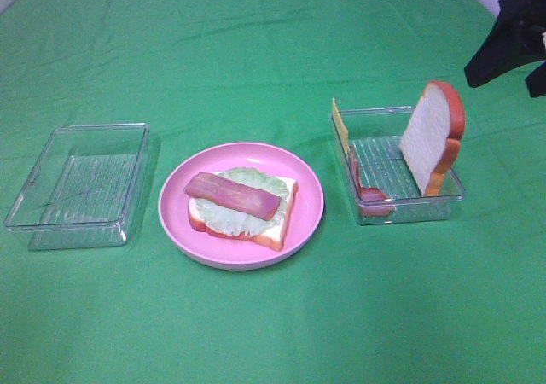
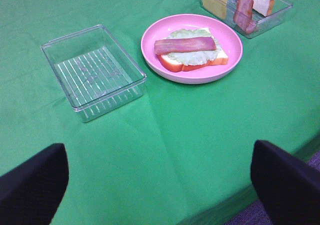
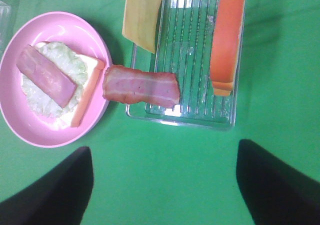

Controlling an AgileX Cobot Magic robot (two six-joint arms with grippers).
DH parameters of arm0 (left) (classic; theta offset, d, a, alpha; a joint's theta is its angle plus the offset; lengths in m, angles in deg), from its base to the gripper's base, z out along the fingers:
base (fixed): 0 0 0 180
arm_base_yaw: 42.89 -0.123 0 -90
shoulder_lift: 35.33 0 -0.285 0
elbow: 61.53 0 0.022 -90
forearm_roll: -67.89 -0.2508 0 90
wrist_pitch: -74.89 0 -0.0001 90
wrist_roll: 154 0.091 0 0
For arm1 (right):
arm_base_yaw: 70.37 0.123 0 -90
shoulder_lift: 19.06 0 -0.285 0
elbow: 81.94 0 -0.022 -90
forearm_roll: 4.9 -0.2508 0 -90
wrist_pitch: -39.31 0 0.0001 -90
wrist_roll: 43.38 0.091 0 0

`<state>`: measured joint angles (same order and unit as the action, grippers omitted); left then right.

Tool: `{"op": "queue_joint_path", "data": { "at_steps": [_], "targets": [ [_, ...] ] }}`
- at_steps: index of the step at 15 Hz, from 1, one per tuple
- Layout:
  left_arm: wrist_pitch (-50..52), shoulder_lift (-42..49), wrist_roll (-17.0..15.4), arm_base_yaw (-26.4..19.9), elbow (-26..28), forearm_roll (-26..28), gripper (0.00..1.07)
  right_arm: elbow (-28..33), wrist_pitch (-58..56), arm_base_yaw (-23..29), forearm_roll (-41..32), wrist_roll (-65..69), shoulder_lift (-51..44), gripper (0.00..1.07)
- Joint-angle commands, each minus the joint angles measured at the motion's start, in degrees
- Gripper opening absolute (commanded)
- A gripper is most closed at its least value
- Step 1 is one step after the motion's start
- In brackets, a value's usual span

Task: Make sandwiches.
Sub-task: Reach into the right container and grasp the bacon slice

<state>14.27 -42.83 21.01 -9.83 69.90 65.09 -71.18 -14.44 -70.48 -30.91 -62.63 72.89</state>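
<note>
Sandwich (image 1: 241,206), part-built, lies on the pink plate (image 1: 311,198); spare bacon strip (image 3: 141,87) leans in the tray (image 1: 409,210) beside the plate. Probably light, floppy: pinch it mid-length. Left hand (image 2: 160,190) and right hand (image 3: 165,185) both wide, empty.

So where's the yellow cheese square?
In the exterior high view, the yellow cheese square stands at the left end of the right-hand clear plastic tray, nearest the round pink plate.

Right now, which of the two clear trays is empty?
The tray left of the pink plate; the right one holds bread, bacon and cheese.
</note>
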Motion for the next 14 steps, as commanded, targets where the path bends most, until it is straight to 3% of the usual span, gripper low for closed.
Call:
{"op": "queue_joint_path", "data": {
  "at_steps": [1, 4, 7, 14],
  "targets": [
    [0.74, 1.03, 0.11, 0.17, -0.11, 0.00, 0.93, -4.30, -0.52, 5.56, 3.44, 0.06, 5.44, 0.73],
    [0.74, 1.03, 0.11, 0.17, -0.11, 0.00, 0.93, -12.66, -3.27, 16.62, 10.60, 9.17, 13.64, 0.73],
    [0.74, 1.09, 0.11, 0.17, -0.11, 0.00, 0.93, -20.45, -8.54, 22.06, 14.95, 14.95, 21.66, 0.71],
    [0.74, 1.15, 0.23, 0.17, -0.11, 0.00, 0.93, -28.13, -11.06, 22.52, 16.90, 18.11, 34.66, 0.63]
  ]
}}
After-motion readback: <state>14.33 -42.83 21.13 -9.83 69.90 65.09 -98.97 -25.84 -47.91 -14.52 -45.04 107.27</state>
